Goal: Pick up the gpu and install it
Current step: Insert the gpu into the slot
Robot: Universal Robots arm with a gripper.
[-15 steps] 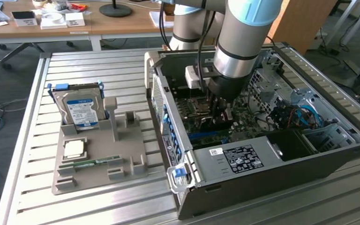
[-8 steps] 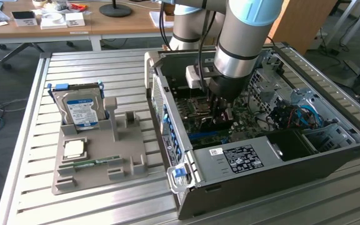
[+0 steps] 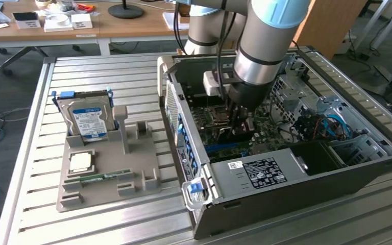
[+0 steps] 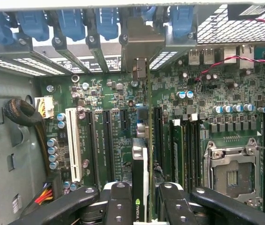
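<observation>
Your gripper (image 4: 140,199) is down inside the open computer case (image 3: 285,186), and its two black fingers (image 4: 121,201) are closed narrowly on the gpu (image 4: 140,157), one on each face of the card. In the wrist view the gpu stands on edge, thin and black with a greenish board edge. It runs from the fingers toward the case's rear wall, where the row of blue slot clips (image 4: 71,21) sits. Its far end reaches the metal bracket area at that wall. The card lies in line with the long black expansion slots on the motherboard (image 4: 109,89) on the case floor, parallel to the white slot (image 4: 74,145). You cannot tell from these views whether its edge is seated in a slot or just above one.

In the exterior view the arm (image 3: 271,41) comes down into the middle of the case, with the gpu (image 3: 240,133) showing as a dark shape under the wrist. The empty processor socket (image 4: 231,173) lies in the case beside the card. The power supply (image 3: 264,171) with its white label fills the case's near end.

Outside the case, on the exterior view's left, a grey holder (image 3: 135,168) rests on the slatted table (image 3: 32,153). It holds a hard drive (image 3: 87,120) standing upright, a processor chip (image 3: 81,162) lying flat, and a slim green memory stick (image 3: 104,177).
</observation>
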